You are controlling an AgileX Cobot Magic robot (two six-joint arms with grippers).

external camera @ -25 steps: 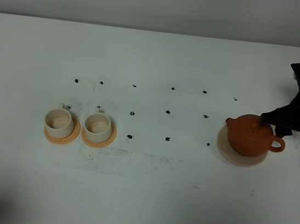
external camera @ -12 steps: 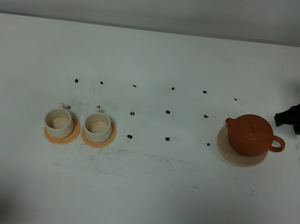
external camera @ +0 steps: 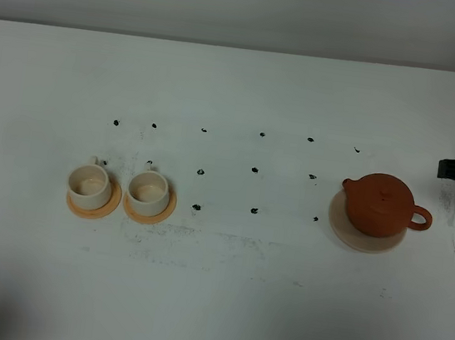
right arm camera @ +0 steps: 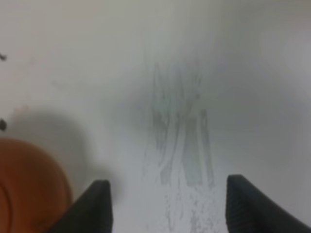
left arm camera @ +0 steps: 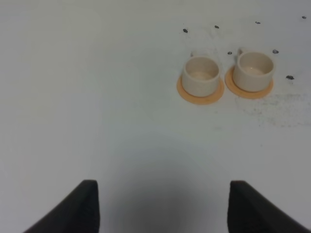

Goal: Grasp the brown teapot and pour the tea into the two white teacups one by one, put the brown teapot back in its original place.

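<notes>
Clay makes the brown teapot (external camera: 380, 205) look stiff, fairly heavy and breakable, so its loop handle (external camera: 421, 218), the part nearest the wide-open, empty right pincer (right arm camera: 167, 206), seems the safest hold while it sits on the beige saucer (external camera: 352, 239) near that pincer.

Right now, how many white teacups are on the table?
2, side by side, far left of the brown teapot: left teacup and right teacup, each on an orange saucer. None seems hidden.
</notes>
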